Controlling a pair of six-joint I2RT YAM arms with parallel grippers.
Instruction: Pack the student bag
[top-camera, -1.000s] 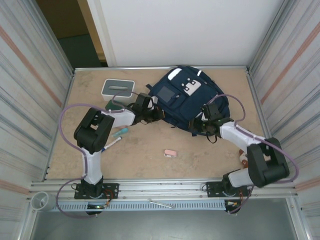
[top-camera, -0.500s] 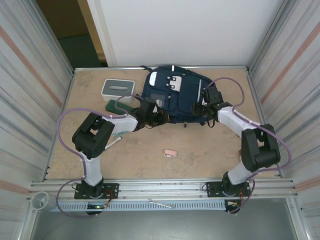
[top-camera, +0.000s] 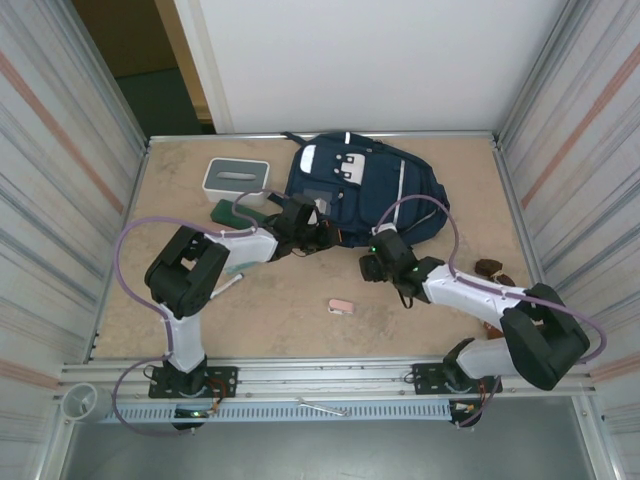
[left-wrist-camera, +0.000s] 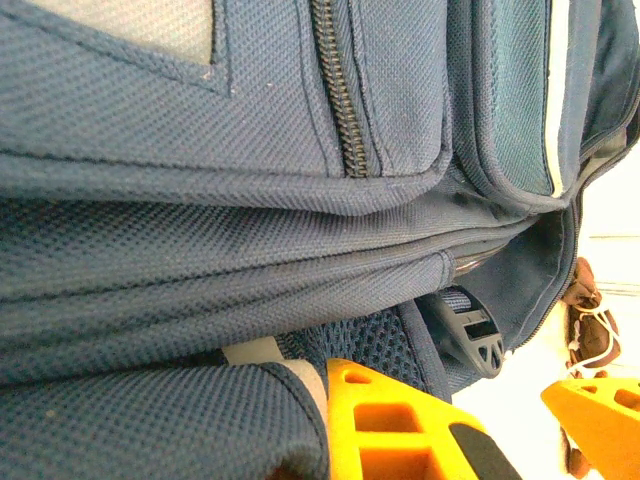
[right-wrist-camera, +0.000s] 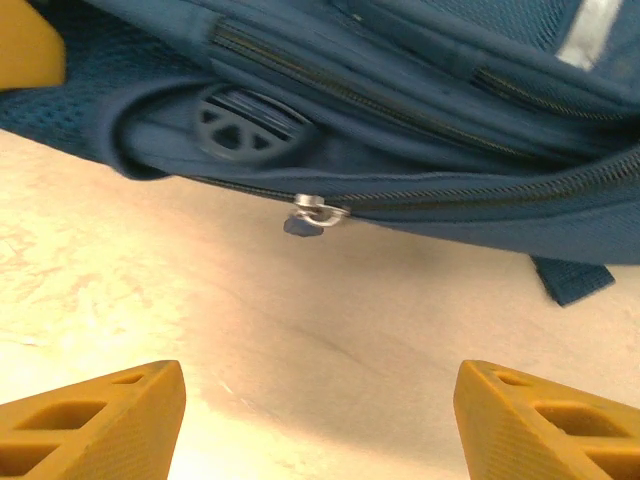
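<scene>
The large navy-blue fabric student bag (top-camera: 365, 190) lay flat toward the far middle of the sandy-coloured table (top-camera: 280, 320), front pockets up. The left gripper (top-camera: 316, 234) sat against the bag's near-left edge with its jaws drawn narrow; navy cloth lay bunched over one finger, but whether any was actually pinched could not be told. The right gripper (right-wrist-camera: 320, 378) hung just off the bag's near edge, jaws spread wide and empty, facing a small metal zipper pull (right-wrist-camera: 312, 216) that dangled below the seam. The step looked like opening that zip. To do it well, the right jaws would need to come squarely around the tab, not the cloth beside it, and then draw along the track while the left arm steadied the bag. A round black plastic buckle (right-wrist-camera: 245, 122) sat close by and could snag. A grey-and-white rectangular box (top-camera: 237, 176), a dark green flat item (top-camera: 232, 210), a small pink object (top-camera: 341, 306) and a brown thing (top-camera: 490, 268) lay around, none blocking the approach.
</scene>
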